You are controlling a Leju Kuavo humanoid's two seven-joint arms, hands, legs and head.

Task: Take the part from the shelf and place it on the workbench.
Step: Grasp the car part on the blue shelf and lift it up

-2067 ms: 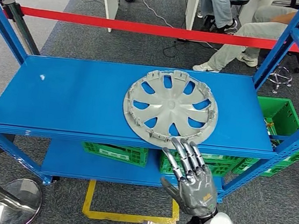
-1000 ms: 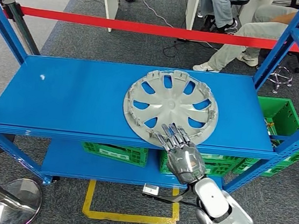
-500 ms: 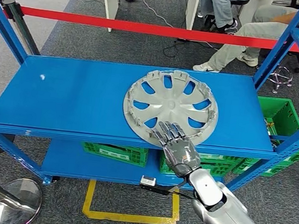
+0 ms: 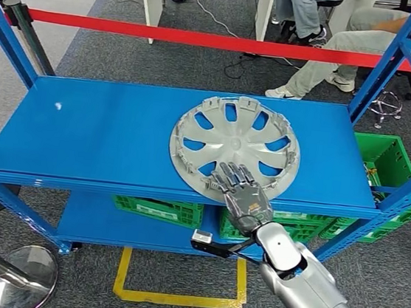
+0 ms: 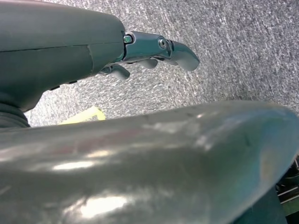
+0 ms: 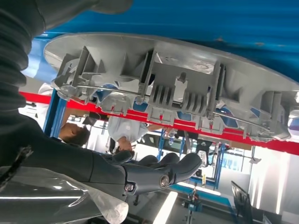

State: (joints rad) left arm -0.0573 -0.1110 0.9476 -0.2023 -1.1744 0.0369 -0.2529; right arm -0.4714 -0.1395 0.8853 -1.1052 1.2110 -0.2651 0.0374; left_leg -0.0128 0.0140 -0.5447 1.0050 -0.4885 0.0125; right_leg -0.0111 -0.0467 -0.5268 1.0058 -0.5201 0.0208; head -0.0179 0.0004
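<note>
1. Silver hubcap (image 4: 234,148) lying flat on the top level of the blue shelf (image 4: 98,134), right of centre, its near rim reaching almost to the shelf's near edge.
2. Right robot hand (image 4: 242,194) stretched over the hubcap's near rim, fingers (image 4: 233,175) apart and extended above the spokes, nothing clamped.
3. From the right wrist view, hubcap rim with clips (image 6: 183,95) and the dark fingers (image 6: 166,175) with a gap between them; contact cannot be told.
4. Left robot hand (image 5: 116,51) hanging over grey carpet, fingers (image 5: 178,49) extended, holding nothing.
5. Green crates (image 4: 157,209) on the lower level, another green crate (image 4: 388,156) right of the shelf.
6. Red barrier tape (image 4: 205,39) beyond the shelf, seated people's legs (image 4: 320,63) farther back.
</note>
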